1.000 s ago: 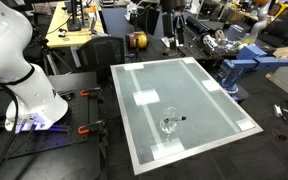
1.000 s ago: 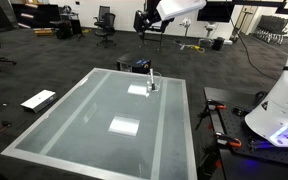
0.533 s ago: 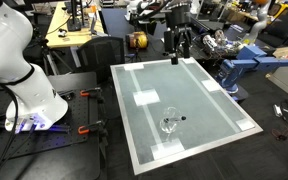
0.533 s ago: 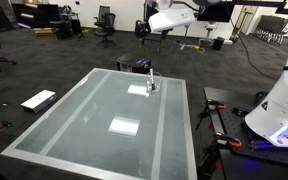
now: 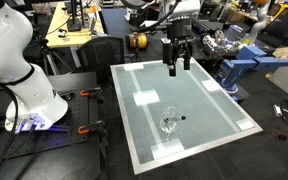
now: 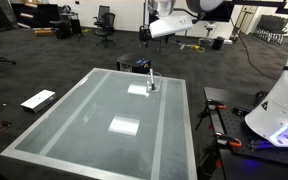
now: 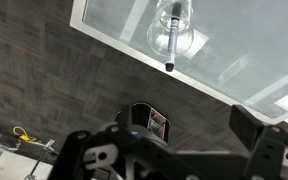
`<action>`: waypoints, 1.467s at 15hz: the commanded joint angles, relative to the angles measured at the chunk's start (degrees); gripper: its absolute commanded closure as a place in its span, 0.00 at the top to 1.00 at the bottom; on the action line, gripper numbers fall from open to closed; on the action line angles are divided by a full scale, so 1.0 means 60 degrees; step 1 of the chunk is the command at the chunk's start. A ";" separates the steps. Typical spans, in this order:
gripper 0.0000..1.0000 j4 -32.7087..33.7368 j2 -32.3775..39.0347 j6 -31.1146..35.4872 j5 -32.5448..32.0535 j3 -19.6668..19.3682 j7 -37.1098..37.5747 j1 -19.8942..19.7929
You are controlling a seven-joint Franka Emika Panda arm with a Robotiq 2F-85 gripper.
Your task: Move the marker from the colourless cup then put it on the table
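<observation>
The colourless cup (image 5: 170,126) stands on the table (image 5: 209,100) near one end, with the black marker (image 5: 180,119) leaning out of it. Both exterior views show it; the cup (image 6: 151,84) and marker (image 6: 150,74) sit by a white tape rectangle on the table (image 6: 84,120). My gripper (image 5: 177,70) hangs open and empty in the air high over the cup's end of the table, well apart from the cup. It is also in the air above the table (image 6: 146,36). In the wrist view the cup (image 7: 172,22) and marker (image 7: 169,48) lie far beyond my open fingers (image 7: 174,140).
White tape rectangles (image 5: 145,98) mark the tabletop. My white robot base (image 5: 24,90) stands beside the table. A blue fixture (image 5: 239,68) and cluttered desks (image 5: 79,30) lie beyond it. Dark carpet (image 7: 74,80) surrounds the table, with office chairs (image 6: 106,20) far off.
My arm has swung in and come lower over the cup's end of the table, closer to the cup. The cup and marker have not moved.
</observation>
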 commanded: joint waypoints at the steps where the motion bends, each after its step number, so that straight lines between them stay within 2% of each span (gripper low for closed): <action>1: 1.00 0.0014 -0.0002 -0.0022 0.0011 -0.0031 -0.0011 0.0040; 4: 1.00 0.0014 -0.0002 -0.0022 0.0012 -0.0009 -0.0011 0.0065; 6: 1.00 0.0122 0.0062 0.0022 -0.0155 -0.0055 0.0424 -0.0023; 12: 1.00 0.0059 0.0563 0.0389 -0.0671 -0.0251 0.2665 -0.0151; 16: 1.00 0.0016 0.0955 0.0588 -0.0760 -0.0412 0.3611 -0.0083; 22: 1.00 0.0055 0.1523 0.1301 -0.1574 -0.0730 0.5156 -0.0092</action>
